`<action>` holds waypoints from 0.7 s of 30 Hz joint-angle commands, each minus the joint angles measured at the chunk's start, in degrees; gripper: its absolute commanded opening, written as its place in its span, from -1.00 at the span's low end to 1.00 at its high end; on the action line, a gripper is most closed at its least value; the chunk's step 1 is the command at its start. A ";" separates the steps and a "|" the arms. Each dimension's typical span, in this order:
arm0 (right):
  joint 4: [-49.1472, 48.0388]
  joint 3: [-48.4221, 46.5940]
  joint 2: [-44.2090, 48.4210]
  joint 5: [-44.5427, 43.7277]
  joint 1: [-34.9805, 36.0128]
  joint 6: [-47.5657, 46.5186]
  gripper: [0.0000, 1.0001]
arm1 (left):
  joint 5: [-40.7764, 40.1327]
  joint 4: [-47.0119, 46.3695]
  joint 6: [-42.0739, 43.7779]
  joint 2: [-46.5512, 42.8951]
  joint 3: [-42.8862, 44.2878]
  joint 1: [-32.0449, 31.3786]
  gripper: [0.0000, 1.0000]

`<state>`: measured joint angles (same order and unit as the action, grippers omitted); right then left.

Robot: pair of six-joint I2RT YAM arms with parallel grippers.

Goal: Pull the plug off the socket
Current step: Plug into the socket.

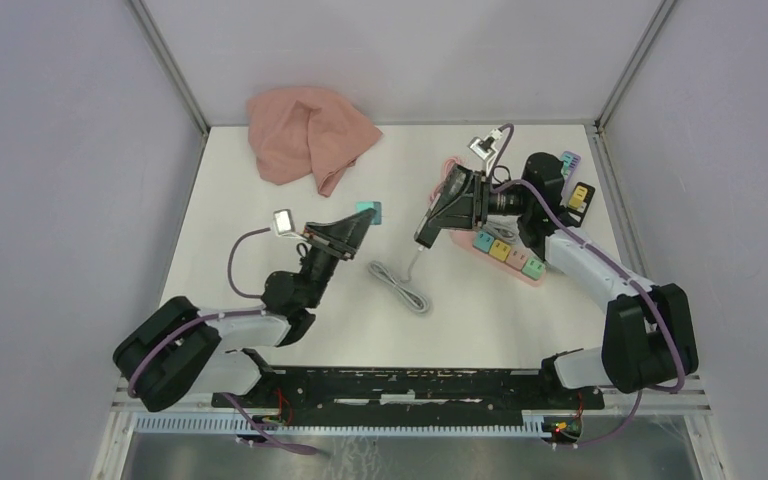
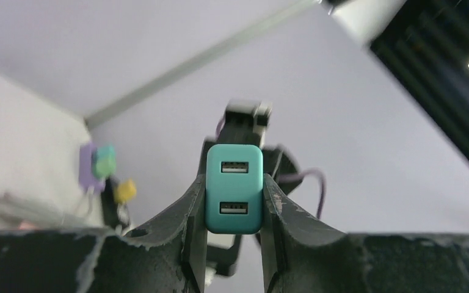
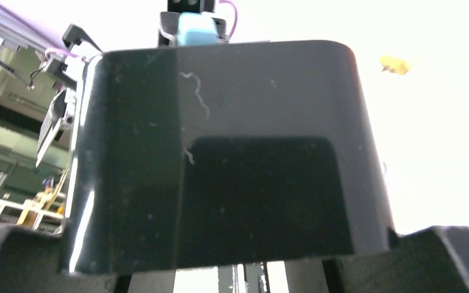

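Left pincer [image 2: 234,183] clamps teal plug [image 2: 234,210] by its edges, well apart from socket [image 1: 508,252].

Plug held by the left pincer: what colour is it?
Teal plug, clearest in left wrist view.

The plug [image 2: 234,189] is plain teal, the cloth [image 1: 305,135] dusty pink. The adapter [image 3: 220,152] is glossy black, the cable [image 1: 400,288] grey, the table [image 1: 260,200] white.

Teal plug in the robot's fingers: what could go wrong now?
The left gripper pinches the teal plug only by its sides, so it might slip and fall. The right gripper, holding a black block, is close by; they might bump. The grey cable lying below could snag.
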<state>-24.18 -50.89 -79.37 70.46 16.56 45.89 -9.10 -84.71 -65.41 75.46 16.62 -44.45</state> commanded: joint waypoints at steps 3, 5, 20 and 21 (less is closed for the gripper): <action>-7.13 -1.53 2.22 1.07 -1.59 0.05 -1.00 | -10.78 -14.44 -1.67 -1.48 -0.26 1.35 -0.94; 4.71 -3.82 3.53 0.81 -1.57 -10.55 -1.00 | -9.43 -14.38 -2.59 -0.62 -0.42 1.93 -0.94; 43.77 -5.57 8.64 0.83 -2.77 -49.39 -0.92 | -1.76 59.68 21.12 -26.69 4.12 6.57 -0.94; 44.05 -5.61 8.51 0.94 -2.96 -49.64 -0.92 | -1.91 63.06 23.25 -27.68 4.41 6.50 -0.94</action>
<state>16.82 -55.13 -71.66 70.11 14.59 3.18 -11.86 -46.13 -55.94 52.01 17.37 -38.11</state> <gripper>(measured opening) 0.579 0.375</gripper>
